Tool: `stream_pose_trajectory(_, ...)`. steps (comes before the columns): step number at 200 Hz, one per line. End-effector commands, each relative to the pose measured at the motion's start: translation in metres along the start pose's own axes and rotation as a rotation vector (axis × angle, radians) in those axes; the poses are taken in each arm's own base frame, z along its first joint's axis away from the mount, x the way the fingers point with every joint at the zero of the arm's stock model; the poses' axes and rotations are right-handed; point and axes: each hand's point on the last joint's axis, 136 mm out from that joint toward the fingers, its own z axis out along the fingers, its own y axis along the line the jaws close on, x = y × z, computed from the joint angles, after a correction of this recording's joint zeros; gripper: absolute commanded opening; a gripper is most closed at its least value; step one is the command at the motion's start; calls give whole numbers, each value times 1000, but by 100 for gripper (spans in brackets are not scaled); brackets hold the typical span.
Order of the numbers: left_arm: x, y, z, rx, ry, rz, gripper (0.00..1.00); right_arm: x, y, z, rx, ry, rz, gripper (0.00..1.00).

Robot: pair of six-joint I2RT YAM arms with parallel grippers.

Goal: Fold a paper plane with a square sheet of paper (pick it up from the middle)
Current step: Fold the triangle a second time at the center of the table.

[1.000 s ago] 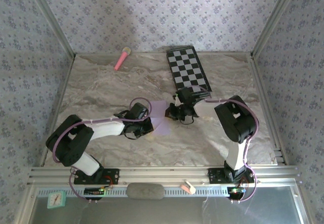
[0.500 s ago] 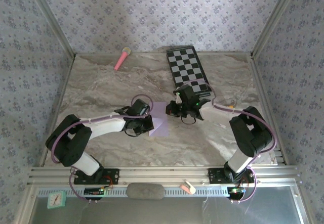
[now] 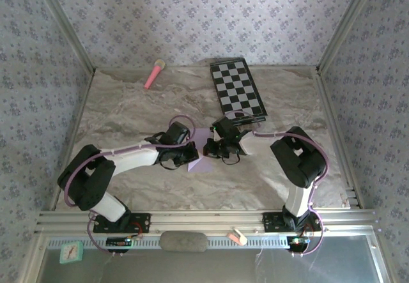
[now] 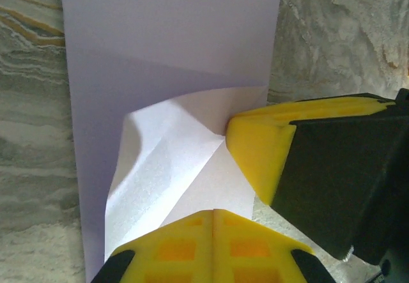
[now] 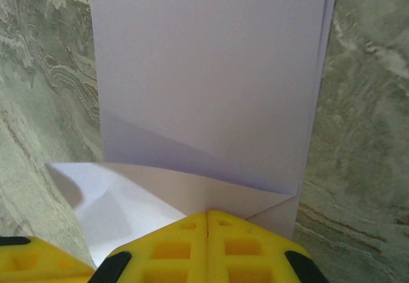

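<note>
Near the middle of the marble worktop [image 3: 128, 107] lies the square sheet of paper [image 3: 200, 163], lilac and partly folded, with a white flap turned up. My left jaws and my right jaws are each pressed together, tips touching that flap from both sides.

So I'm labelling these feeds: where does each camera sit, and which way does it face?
Top external: above and behind the robot, looking down at the marble-patterned table, left arm, right arm and the pale lilac folded paper sheet between them.
Left wrist: on the left arm, looking past its shut yellow left tool onto the paper.
Right wrist: on the right arm, past its shut yellow right tool onto the paper.
Shared: both wrist views show the paper's white flap.
</note>
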Motion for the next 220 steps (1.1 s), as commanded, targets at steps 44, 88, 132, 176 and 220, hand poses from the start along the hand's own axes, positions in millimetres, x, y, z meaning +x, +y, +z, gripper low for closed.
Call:
stream_pose_trajectory(44, 3, 11, 21, -56, 45, 20, 4, -8, 20, -15, -71, -45, -20, 3)
stream_pose_trajectory(88, 8, 21, 25, -75, 54, 5, 3, -6, 14, 1, -52, -5, 3, 3)
stream_pose_trajectory(132, 10, 22, 23, -83, 64, 15, 4, -1, -7, 18, 20, 41, 38, 3)
stream_pose_trajectory(176, 30, 34, 16, -98, 138, 59, 6, 5, -33, 21, 101, 63, 74, 3)
stream_pose_trajectory(220, 61, 63, 6, -151, 236, 92, 7, 8, -45, 23, 129, 83, 86, 3)
